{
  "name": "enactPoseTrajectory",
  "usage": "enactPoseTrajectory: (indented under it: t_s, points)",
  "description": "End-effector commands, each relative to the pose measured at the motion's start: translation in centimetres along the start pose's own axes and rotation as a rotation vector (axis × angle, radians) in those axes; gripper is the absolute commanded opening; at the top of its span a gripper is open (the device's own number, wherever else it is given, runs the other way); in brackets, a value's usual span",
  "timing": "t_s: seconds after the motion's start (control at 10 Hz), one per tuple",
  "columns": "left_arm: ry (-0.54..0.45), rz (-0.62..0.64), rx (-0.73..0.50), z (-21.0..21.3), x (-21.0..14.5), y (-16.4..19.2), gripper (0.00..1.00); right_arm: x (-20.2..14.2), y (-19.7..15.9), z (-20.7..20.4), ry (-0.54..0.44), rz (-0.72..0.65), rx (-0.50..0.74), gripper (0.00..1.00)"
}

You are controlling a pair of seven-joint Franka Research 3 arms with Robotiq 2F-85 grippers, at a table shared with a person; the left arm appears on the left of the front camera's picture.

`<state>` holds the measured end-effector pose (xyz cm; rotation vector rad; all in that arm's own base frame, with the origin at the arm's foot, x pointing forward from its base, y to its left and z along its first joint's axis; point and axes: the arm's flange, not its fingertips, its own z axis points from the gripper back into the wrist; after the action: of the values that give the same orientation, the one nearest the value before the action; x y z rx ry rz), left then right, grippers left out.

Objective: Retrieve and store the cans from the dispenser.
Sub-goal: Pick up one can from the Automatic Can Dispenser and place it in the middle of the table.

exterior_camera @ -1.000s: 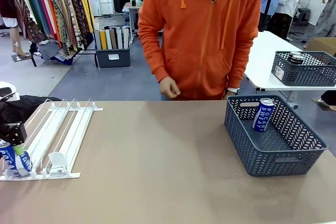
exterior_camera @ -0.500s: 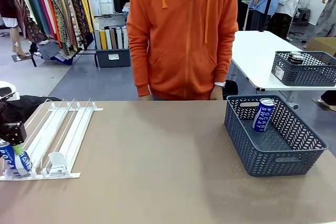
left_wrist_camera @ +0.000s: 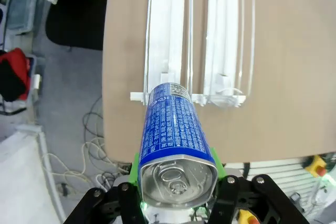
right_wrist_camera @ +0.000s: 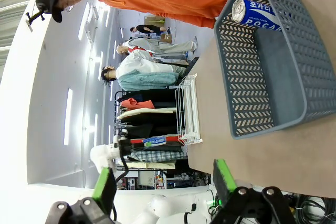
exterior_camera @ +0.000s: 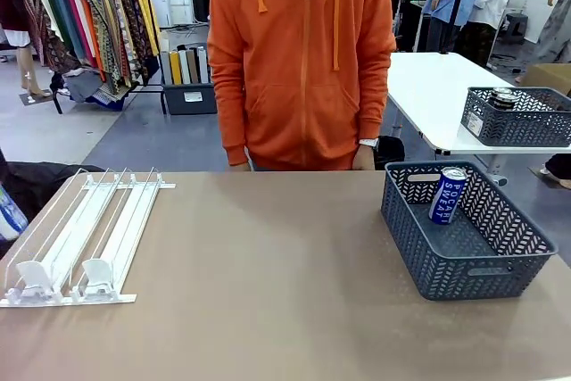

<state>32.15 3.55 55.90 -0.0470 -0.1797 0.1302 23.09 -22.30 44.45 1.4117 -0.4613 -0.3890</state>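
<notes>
A blue-and-white Pocari Sweat can (left_wrist_camera: 176, 129) lies lengthwise in my left gripper (left_wrist_camera: 177, 174), which is shut on it with a green pad on each side. It hangs above the front end of the white-and-clear dispenser (left_wrist_camera: 210, 51). In the front view a sliver of that can (exterior_camera: 7, 211) shows at the left edge, beside the dispenser (exterior_camera: 89, 229), whose lanes hold no cans. A second Pocari can (exterior_camera: 447, 194) stands in the dark grey basket (exterior_camera: 482, 269). My right gripper (right_wrist_camera: 164, 182) is open in the air, far from the basket (right_wrist_camera: 262, 61) and its can (right_wrist_camera: 257, 10).
A person in an orange hoodie (exterior_camera: 303, 60) stands at the far edge of the table, hands down. Two white pusher blocks (exterior_camera: 96, 272) sit at the dispenser's front. Behind, another table carries a second basket (exterior_camera: 517, 115). The brown tabletop (exterior_camera: 268, 283) lies bare between dispenser and basket.
My left gripper has lifted the can out of the dispenser's front end and off to the left edge. A pusher block now sits where the can was. The person shifted left and lowered a hand.
</notes>
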Motion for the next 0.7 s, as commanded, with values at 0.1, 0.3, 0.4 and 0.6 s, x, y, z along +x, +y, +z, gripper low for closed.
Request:
enactPoseTrajectory:
  t_s: [0.1,0.3,0.4,0.6]
  points:
    - [0.044,0.030,-0.086,1.68,-0.03,0.34,0.00,0.16,0.61,-0.11,-0.007,-0.011,0.018,1.00]
    - [-0.017,0.000,-0.015,2.37,-0.48,-0.10,0.00,0.16,0.61,-0.11,-0.007,-0.011,0.018,1.00]
    - [-0.017,0.000,-0.015,2.37,-0.48,-0.10,0.00,0.16,0.61,-0.11,-0.007,-0.011,0.018,1.00]
    - [-0.017,0.000,-0.015,2.37,-0.48,-0.10,0.00,0.16,0.61,-0.11,-0.007,-0.011,0.018,1.00]
